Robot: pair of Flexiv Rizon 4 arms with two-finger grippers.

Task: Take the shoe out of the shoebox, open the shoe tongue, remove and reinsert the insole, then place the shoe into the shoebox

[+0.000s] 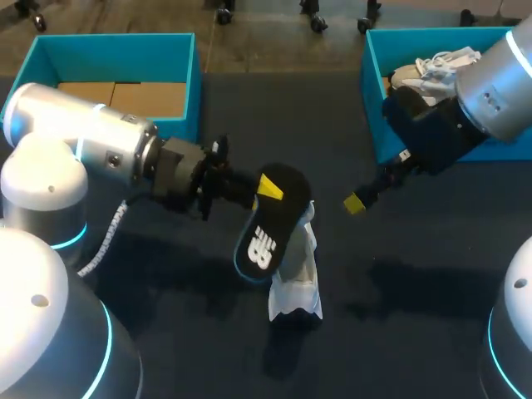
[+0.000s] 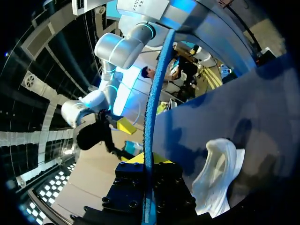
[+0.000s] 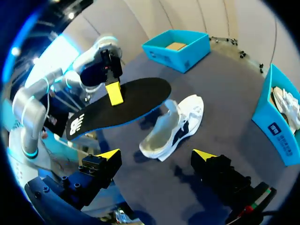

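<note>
One flat, blue-edged black insole (image 1: 277, 218)

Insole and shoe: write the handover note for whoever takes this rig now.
Left gripper: shut on the insole, held in the air over the shoe.
Right gripper: open, empty, beside the shoe.
The shoe lies on the table between the left shoebox and the right shoebox.
Done: shoe out, insole removed.
To do: reinsert insole, put shoe into a shoebox.
</note>
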